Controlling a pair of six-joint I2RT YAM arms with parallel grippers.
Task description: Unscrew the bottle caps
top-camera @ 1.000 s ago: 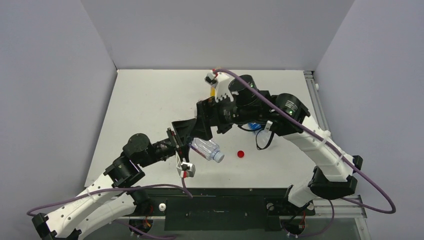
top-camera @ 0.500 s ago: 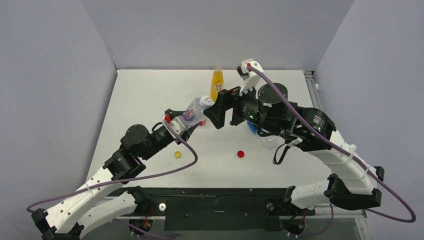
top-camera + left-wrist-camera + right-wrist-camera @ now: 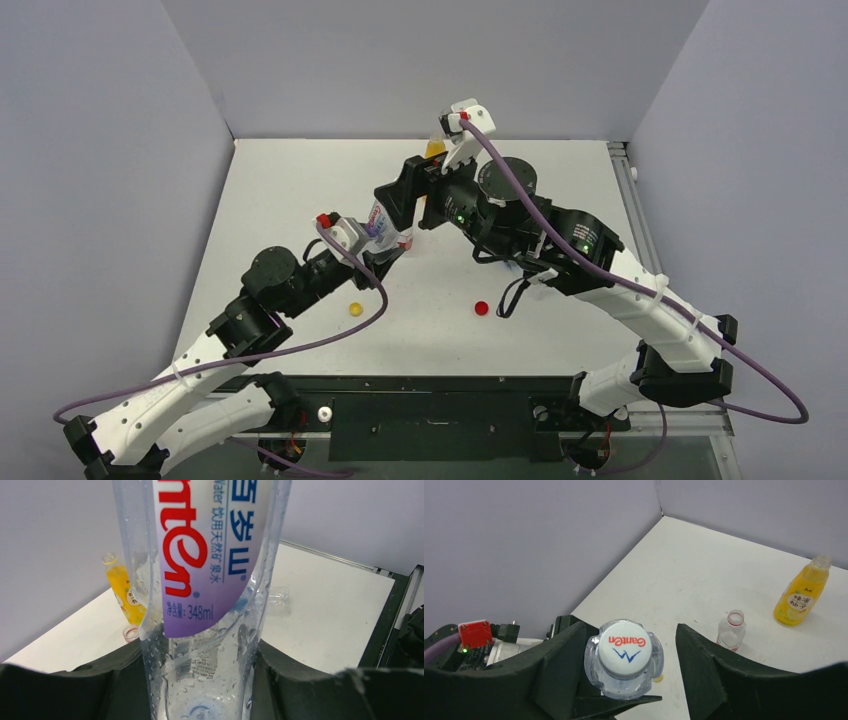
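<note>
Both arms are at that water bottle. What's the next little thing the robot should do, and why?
Probably close the right gripper on the white cap: its open jaws straddle the cap without touching it, while the left gripper grips the bottle.

Left gripper [image 3: 200, 652] clamped; right gripper [image 3: 629, 640] open, facing it.

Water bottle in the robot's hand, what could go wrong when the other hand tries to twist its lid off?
1. The right hand is open around the white cap; closing off-centre, it might slip off.
2. The water bottle could spin inside the left hand instead of the cap turning.
3. The open juice bottle stands by the right arm, which might knock it over.
</note>
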